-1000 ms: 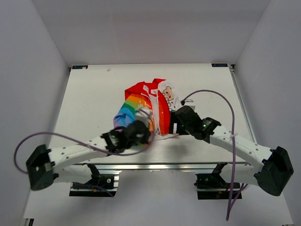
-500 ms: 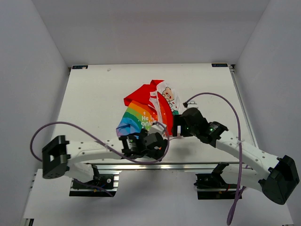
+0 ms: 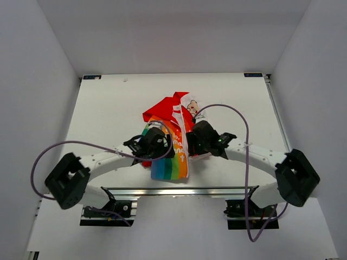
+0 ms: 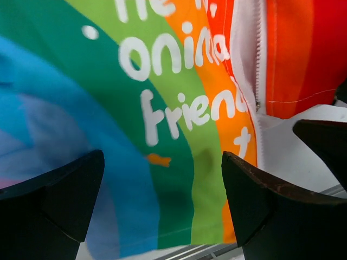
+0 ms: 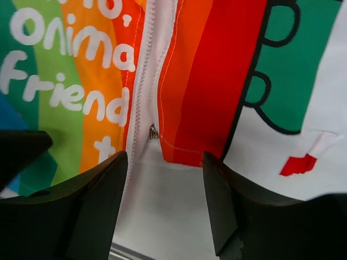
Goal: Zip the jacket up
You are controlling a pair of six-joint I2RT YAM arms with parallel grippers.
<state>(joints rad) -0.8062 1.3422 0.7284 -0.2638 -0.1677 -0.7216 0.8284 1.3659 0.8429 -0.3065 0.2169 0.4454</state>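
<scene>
**Both grippers hanging open over the jacket's lower front**

The jacket (image 3: 172,165) is lying on the white table (image 3: 108,108) at the centre of the top view, between the two arms. Its rainbow-striped end is pointing toward the bottom of the frame and its red part toward the top.

The left gripper (image 4: 161,162) is hovering over the rainbow panel. Its jaws are standing wide apart and are holding nothing. In its wrist view the white lettering (image 4: 184,116) is running across the green and orange stripes, and the zipper slider (image 4: 258,104) is sitting in the upper right of the frame.

The right gripper (image 5: 162,160) is hanging just above the bottom of the zipper. Its fingers (image 5: 97,206) are parted and are gripping nothing. The small metal slider (image 5: 153,131) is showing in the gap just above the fingertips, at the lower end of the white zipper tape (image 5: 143,65). Orange and red stripes are running alongside the tape, and a green shape outlined in black is filling the upper right of that view.
</scene>
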